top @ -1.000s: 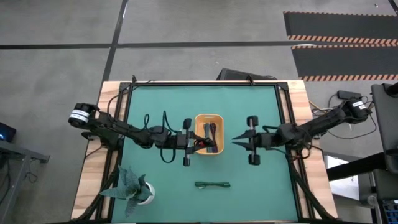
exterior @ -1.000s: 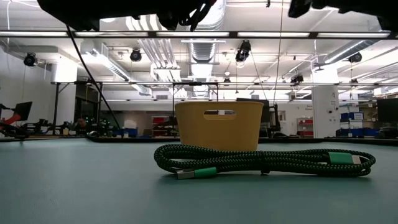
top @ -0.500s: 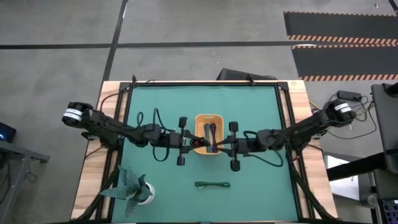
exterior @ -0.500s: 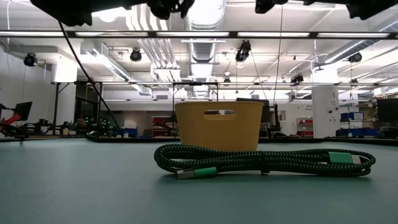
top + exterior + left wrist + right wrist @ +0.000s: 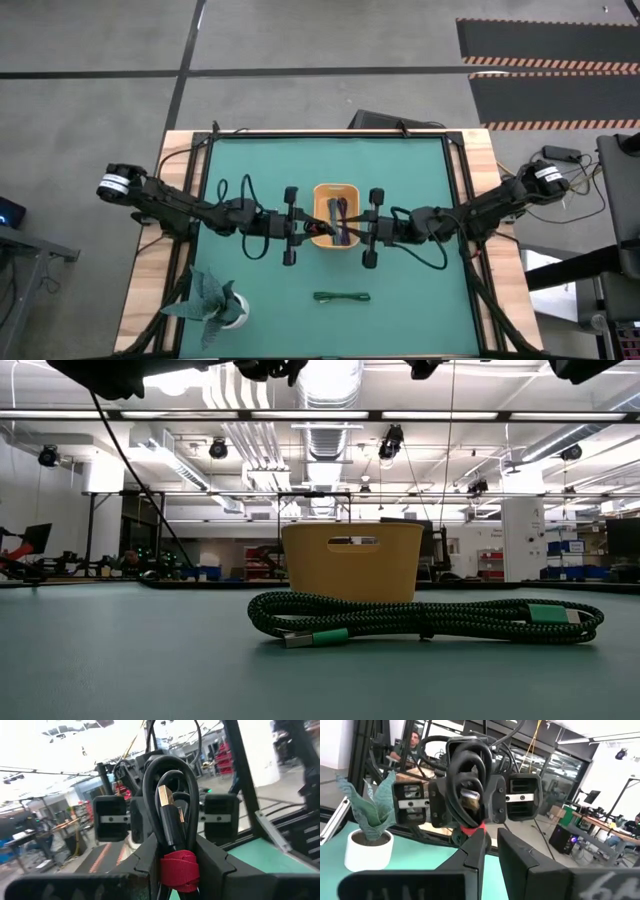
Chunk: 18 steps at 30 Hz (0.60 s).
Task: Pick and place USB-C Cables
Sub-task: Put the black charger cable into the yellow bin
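Your green table [image 5: 400,180] carries the two arms reaching in from opposite sides, meeting over the orange tray [image 5: 350,192] near its middle. A potted paper plant [image 5: 215,300] stands at the near left corner, well apart from the work.

Your left gripper [image 5: 303,227] sits at the tray's left edge. In the left wrist view its fingers [image 5: 145,855] hold the red-and-black cable [image 5: 172,820], clamped at the bundle's red band, with the black loops standing up between and above the fingertips.

Your right gripper [image 5: 355,231] faces it from the tray's right edge. In the right wrist view its fingers [image 5: 477,852] stand slightly parted, their tips just below the same bundle's red band; you cannot tell whether they touch it.

Inside the tray you can make out a purple cable [image 5: 343,209] and more dark cabling, too small to sort further.

The dark green cable [image 5: 342,296] lies flat on the table in front of the tray, well apart from both grippers. In the low view it stretches across in front of the tray.
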Tool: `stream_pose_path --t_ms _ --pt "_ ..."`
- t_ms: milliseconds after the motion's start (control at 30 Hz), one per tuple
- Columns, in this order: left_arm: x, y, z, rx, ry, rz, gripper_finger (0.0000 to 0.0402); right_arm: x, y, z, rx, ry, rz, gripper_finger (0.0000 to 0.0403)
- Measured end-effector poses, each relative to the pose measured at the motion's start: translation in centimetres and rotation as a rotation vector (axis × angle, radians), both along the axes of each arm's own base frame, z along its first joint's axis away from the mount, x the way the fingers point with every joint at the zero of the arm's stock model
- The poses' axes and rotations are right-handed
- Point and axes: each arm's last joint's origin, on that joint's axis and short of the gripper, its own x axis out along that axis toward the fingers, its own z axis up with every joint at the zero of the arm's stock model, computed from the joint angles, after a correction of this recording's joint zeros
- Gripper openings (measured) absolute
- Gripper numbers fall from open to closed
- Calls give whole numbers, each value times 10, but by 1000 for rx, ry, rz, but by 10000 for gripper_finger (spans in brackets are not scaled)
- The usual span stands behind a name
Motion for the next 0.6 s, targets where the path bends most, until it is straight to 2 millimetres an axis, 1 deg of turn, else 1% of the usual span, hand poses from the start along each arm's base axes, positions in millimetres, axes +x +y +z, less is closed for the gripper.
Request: stream_pose_path --t_ms 100,200,300,433,600 --pt "0 1 -1 27 4 52 75 -2 0 3 15 -11 0 49" --pt "0 2 -2 32 11 79 75 -2 -1 4 39 -17 -3 69" --pt "0 3 -3 54 18 121 75 -2 -1 4 74 -20 1 105" --pt "0 5 -4 68 26 192 75 -1 -1 2 121 -29 0 162" --pt "0 6 -3 86 20 214 75 4 -2 -2 176 -70 -85 227"
